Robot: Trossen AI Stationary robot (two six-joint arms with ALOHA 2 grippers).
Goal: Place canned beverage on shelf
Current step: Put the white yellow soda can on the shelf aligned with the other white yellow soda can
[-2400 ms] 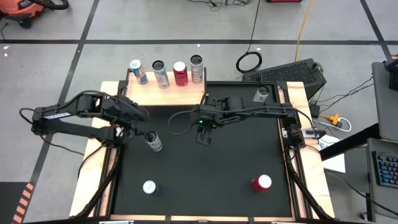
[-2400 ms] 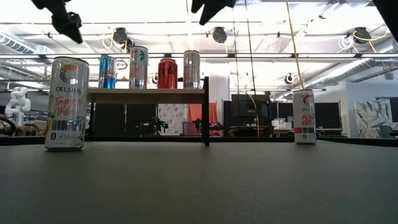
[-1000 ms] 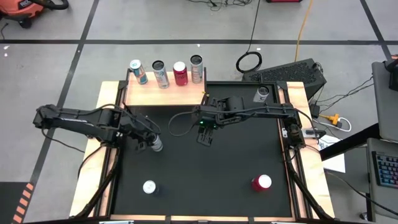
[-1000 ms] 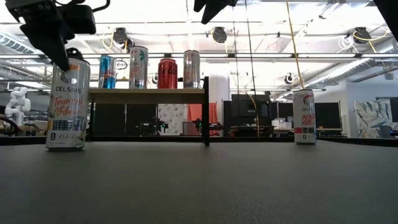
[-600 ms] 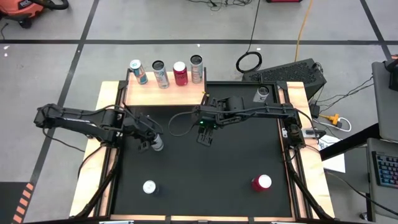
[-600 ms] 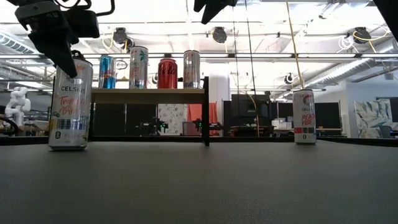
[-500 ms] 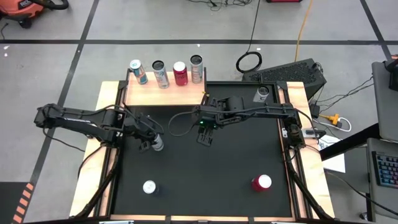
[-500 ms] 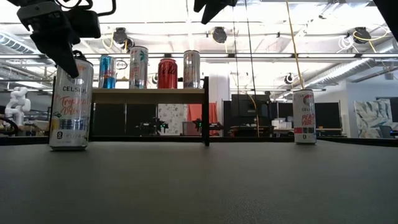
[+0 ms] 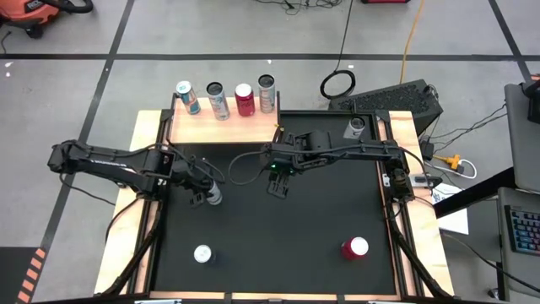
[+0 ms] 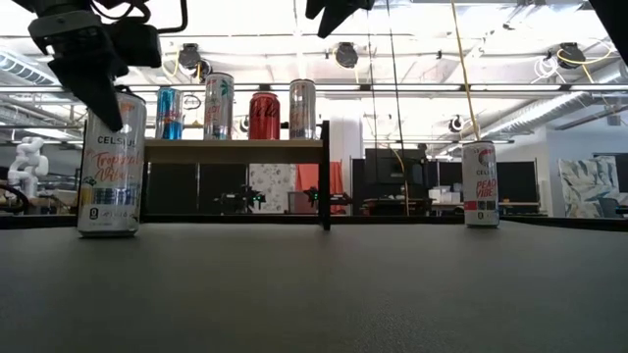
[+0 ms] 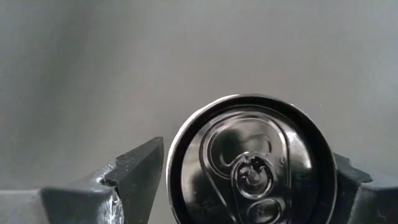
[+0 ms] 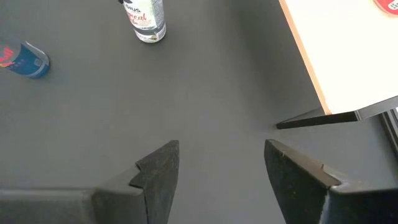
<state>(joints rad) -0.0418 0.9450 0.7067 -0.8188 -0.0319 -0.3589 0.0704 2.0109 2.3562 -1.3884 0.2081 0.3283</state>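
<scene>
left gripper (image 9: 201, 194): mine, down around the can (image 9: 213, 195), fingers (image 11: 134, 171) either side of the lid. Spread wide, small gap on one side at least, so I wouldn't call it a grip yet.
can: standing on the mat (image 9: 287, 236), left-middle, well short of the shelf (image 9: 224, 127).
shelf: back-left, four cans (image 10: 235, 106) lined up across it already. Front half looks empty to me.
right gripper (image 9: 277, 187): hanging open over the mat near the shelf's front corner, holding nothing.
other cans: one front-left (image 9: 202, 253), a red one (image 9: 354, 247) front-right, another back-right (image 9: 356, 127).
risk: if I close off-centre the can could tip or skid. Squeezing only near the rim, it might slip on the lift.
bigger risk: with the row close behind, setting mine down could knock a neighbour off.
</scene>
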